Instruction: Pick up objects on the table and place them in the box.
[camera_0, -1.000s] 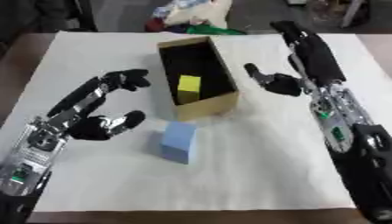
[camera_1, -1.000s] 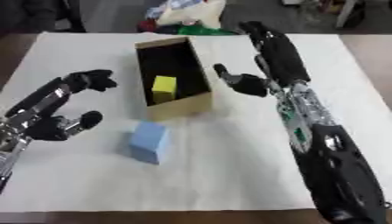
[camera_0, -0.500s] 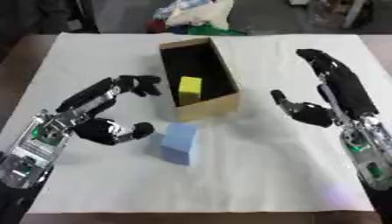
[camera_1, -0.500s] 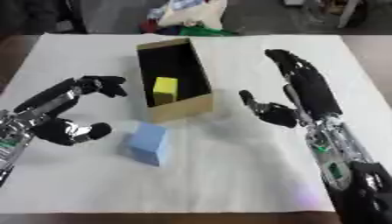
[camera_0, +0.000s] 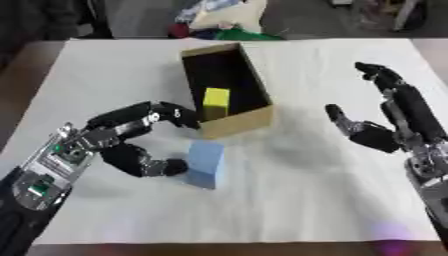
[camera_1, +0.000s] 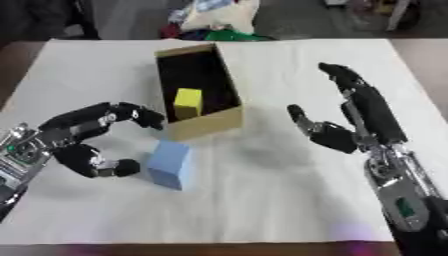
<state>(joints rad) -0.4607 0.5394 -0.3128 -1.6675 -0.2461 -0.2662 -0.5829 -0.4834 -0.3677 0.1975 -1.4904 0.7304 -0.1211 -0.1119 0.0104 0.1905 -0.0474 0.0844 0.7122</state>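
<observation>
Table (camera_0: 332, 200) under white cloth, clutter blurred at far edge. Cardboard box (camera_0: 250, 119) mid-table, yellow block (camera_0: 215, 99) inside. Right hand (camera_1: 337, 132) spread, empty, right of box. Left hand (camera_0: 131, 145) curved beside blue block (camera_0: 205, 163), thumb touching or nearly so; contact unclear.

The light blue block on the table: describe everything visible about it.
The light blue block is a plain, matte, box-shaped piece, about as tall as wide, standing on the white table cover just in front of the cardboard box's near end, apart from it. The left hand curls round its left side, thumb tip at or against its lower left face and fingers arched above; whether they touch cannot be told. It is not lifted.
</observation>
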